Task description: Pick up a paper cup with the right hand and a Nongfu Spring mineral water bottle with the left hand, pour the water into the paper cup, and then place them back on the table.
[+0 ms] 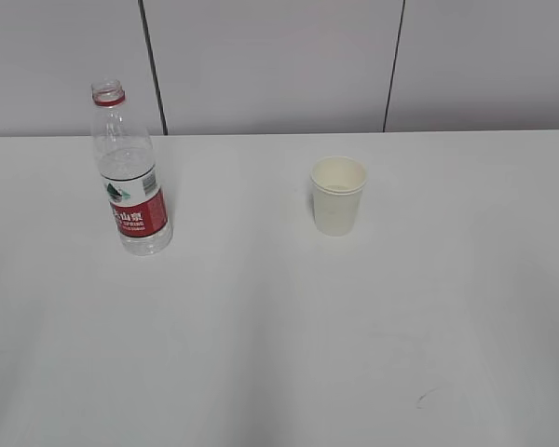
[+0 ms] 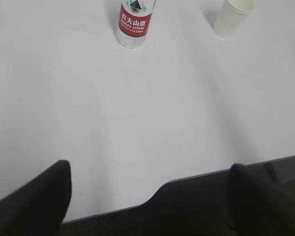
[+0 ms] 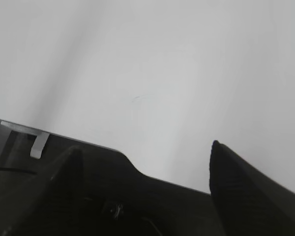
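Both jaws gape wide and empty above the near worktop (image 1: 279, 354) edge.
Left hand (image 2: 147, 196) faces the upright bottle (image 2: 134, 22) far ahead; cup (image 2: 231, 17) stands to its right.

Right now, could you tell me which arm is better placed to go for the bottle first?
Left. Its gripper is open with the bottle ahead, and the bottle stands on the table's left side.

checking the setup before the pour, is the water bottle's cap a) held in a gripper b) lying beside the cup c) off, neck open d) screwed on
c: in the exterior view the Nongfu Spring mineral water bottle stands upright with only its red neck ring and an open mouth on top, and no cap shows near the paper cup or anywhere on the table.
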Robot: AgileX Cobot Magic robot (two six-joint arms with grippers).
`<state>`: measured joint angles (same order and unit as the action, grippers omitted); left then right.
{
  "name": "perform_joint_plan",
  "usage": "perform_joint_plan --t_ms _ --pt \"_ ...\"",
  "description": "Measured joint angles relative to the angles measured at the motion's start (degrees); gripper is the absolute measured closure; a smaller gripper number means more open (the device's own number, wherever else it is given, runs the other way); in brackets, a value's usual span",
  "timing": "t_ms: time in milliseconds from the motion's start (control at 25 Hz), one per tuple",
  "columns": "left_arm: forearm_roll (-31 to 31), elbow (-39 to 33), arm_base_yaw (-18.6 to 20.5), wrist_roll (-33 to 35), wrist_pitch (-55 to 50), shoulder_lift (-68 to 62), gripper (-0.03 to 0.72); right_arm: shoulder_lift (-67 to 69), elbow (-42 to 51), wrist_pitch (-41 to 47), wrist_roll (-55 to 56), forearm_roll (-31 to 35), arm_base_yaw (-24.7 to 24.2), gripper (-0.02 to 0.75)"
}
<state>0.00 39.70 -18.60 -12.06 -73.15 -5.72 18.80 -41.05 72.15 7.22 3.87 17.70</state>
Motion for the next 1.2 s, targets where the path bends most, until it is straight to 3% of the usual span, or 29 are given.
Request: perform_joint_plan --t_ms 360,600,760,1200 --pt "0.0 -5.0 0.0 5.6 1.4 6.3 0.115 -19.3 8.5 0.7 -0.4 -5.0 0.0 0.153" --pt "0.0 -6.2 0.0 8.5 6.6 6.5 0.131 -19.9 13.2 0.2 -1.0 -6.8 0.0 0.153" --pt "0.0 -7.5 0.0 8.8 10.2 6.5 0.134 -19.9 13.9 -5.9 -1.2 -9.2 0.0 0.153" --pt "-0.8 -8.5 0.0 9.4 11.3 6.5 0.134 -19.9 16.6 -10.8 -2.2 -10.0 0.0 0.153"
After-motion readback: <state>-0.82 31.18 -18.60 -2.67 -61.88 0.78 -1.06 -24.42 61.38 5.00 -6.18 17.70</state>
